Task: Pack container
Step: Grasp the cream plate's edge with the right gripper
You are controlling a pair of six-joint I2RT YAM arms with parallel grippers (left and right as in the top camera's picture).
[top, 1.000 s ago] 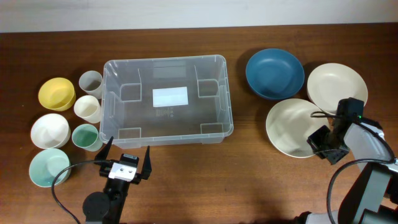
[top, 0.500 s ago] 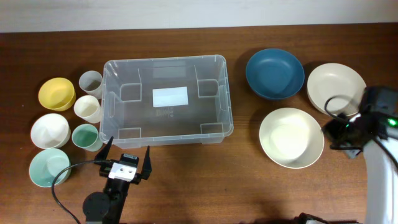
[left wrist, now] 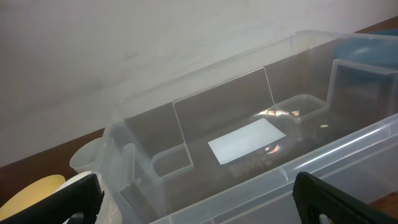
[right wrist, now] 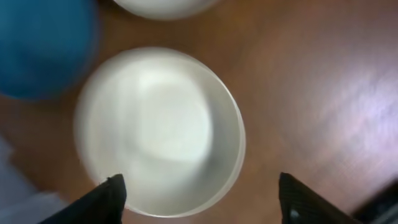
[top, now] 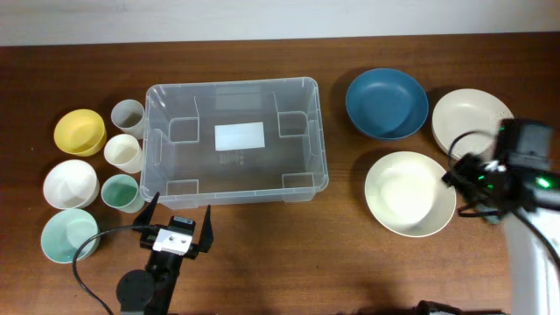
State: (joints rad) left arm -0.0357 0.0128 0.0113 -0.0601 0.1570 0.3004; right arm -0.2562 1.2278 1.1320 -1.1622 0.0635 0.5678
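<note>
The left fingers (top: 150, 213) are spread wide apart and grip nothing. They hover over the brown wooden worktop (top: 350, 262), just in front of the near long wall of the large clear plastic rectangular container (top: 229, 84). In the left wrist view both finger tips frame that wall, and the white label (left wrist: 244, 140) shows through on the base.

The right fingers (right wrist: 107, 198) are also spread wide apart and grip nothing. They hang above the right-hand rim of a round cream bowl (top: 409, 194).

The container stands upright at the centre of the worktop, long sides running left to right.

Right of it:
- a round dark blue bowl (top: 386, 103), near the far corner;
- the cream bowl, in front of the blue one;
- a second cream bowl (top: 472, 121), furthest right.

Left of it:
- a grey cup (top: 128, 115), a cream cup (top: 123, 152) and a green cup (top: 120, 192), in a column just beside the short wall;
- a yellow bowl (top: 80, 131), a white bowl (top: 70, 183) and a pale mint bowl (top: 68, 234), in a column further left.
</note>
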